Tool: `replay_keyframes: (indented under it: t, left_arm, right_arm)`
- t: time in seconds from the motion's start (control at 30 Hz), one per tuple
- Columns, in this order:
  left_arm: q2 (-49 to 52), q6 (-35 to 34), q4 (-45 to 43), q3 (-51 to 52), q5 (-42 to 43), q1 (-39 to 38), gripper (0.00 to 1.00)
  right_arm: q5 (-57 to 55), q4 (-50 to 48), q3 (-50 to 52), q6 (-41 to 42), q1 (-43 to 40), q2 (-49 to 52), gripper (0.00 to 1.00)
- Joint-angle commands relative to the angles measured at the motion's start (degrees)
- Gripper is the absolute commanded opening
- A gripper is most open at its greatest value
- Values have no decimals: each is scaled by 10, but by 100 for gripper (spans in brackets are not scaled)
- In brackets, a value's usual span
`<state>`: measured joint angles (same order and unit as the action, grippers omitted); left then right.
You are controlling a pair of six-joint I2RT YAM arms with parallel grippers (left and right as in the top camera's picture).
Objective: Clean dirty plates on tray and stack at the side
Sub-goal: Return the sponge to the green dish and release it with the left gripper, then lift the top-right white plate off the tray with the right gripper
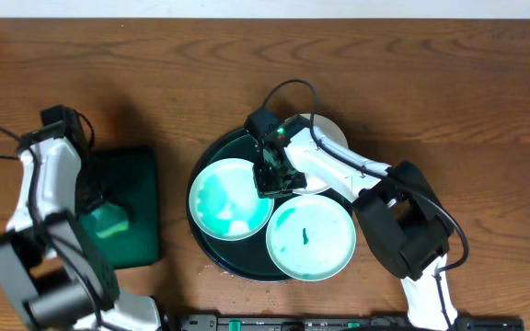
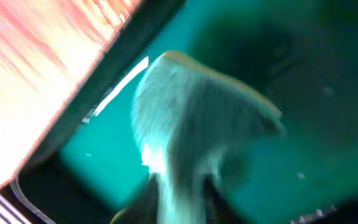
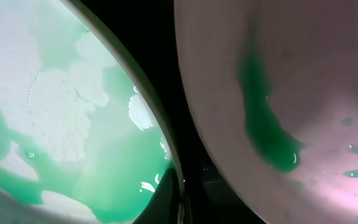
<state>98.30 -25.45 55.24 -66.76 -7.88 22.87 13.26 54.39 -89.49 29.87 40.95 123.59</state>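
Left gripper at the pale green cloth in the rectangular tray, fingers blurred, spread or pinching not discernible; right gripper pressed together, low over the round tray. Front plate nearest, left plate just beyond and beside it, both smeared teal; third plate farthest, at the tray's far rim, partly under the right arm.
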Motion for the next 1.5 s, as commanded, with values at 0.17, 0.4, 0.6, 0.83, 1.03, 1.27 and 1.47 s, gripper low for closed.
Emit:
replay_keyframes:
  t: [0.17,0.4,0.6,0.83,1.03,1.27,1.47]
  left_arm:
    - [30,1,-2,-15,8,2,57]
    - [-58,1,7,-19,22,2,62]
    - [-141,1,30,-19,33,2,75]
    - [-212,1,41,-19,115,2,75]
    - [-231,1,43,-18,140,2,75]
    - [-231,1,45,-18,140,2,75]
    - [-231,1,45,-18,139,2,75]
  right_arm:
    - [-23,3,12,-13,4,12,1]
    - [-23,-15,12,-23,4,12,1]
    - [-23,-24,12,-29,4,12,1]
    - [-23,-43,3,-64,4,11,1]
    - [-23,-39,-20,-92,5,-6,1]
    - [-29,-34,-28,-106,12,-40,1]
    - [-56,-27,-28,-109,12,-77,1]
